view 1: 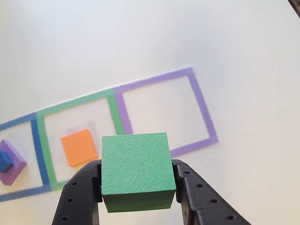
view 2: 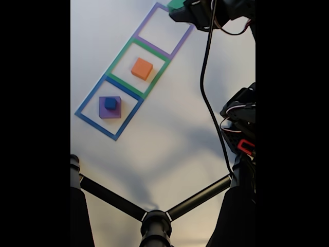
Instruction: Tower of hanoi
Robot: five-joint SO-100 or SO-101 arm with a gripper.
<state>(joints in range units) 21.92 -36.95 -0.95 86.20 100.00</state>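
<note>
Up off the white table (view 1: 140, 42): green block (view 1: 136, 166) squeezed tight between the two black fingers (view 1: 82, 194) of the gripper (view 1: 137, 187), near the purple tape square (view 1: 164, 112). Down inside the green tape square (view 1: 77, 140), orange block (view 1: 78, 147). Over in the blue tape square (view 2: 108, 107), little blue block (view 2: 110, 103) on top of the flat purple block (view 2: 109, 108).

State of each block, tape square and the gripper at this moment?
green block: held, lifted
gripper: shut on green block
orange block: alone in green tape square
purple block: in blue tape square
blue block: atop purple block
purple tape square: empty
</note>
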